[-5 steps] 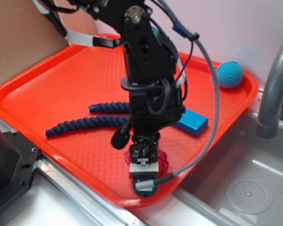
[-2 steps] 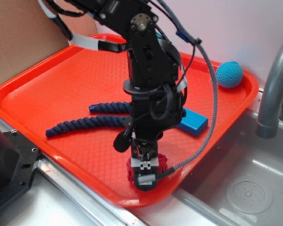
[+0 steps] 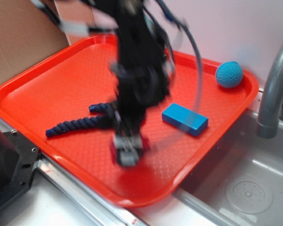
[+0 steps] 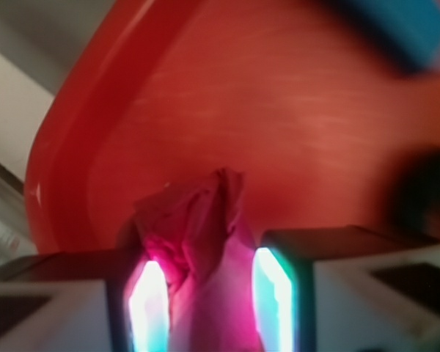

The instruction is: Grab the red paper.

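One tool clamped on red paper | lifted, shifted left over tray

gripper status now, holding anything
Gripper: shut on the red paper, the crumpled wad pinched between both fingers, above the orange-red tray.

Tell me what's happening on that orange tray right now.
The robot arm's gripper is shut on the red paper, a crumpled wad pinched between its two fingers. The exterior view is motion-blurred, so the arm is moving, over the near part of the tray. A blue block, a dark blue rope and a teal knitted ball lie on the tray untouched.
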Tool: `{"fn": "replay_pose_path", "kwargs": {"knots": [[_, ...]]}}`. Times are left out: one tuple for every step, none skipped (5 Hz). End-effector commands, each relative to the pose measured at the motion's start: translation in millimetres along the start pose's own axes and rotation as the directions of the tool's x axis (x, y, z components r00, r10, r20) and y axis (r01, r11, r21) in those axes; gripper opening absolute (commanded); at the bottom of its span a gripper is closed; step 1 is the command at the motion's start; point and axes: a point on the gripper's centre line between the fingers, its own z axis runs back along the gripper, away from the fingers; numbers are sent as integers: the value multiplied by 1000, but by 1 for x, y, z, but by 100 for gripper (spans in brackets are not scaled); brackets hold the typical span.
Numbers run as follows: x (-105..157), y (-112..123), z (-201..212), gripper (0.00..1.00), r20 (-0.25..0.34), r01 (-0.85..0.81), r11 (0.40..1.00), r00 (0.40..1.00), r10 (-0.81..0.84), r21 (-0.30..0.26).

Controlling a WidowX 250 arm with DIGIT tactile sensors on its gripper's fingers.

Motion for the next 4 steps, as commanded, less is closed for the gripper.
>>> {"fn": "replay_pose_path", "kwargs": {"knots": [[-51, 41, 111, 0, 136, -293, 954, 949, 283, 62], [-92, 56, 155, 0, 232, -482, 875, 858, 459, 52], [-119, 63, 192, 0, 352, -554, 832, 787, 507, 41], [-124, 69, 195, 0, 370, -564, 825, 775, 513, 38]]}}
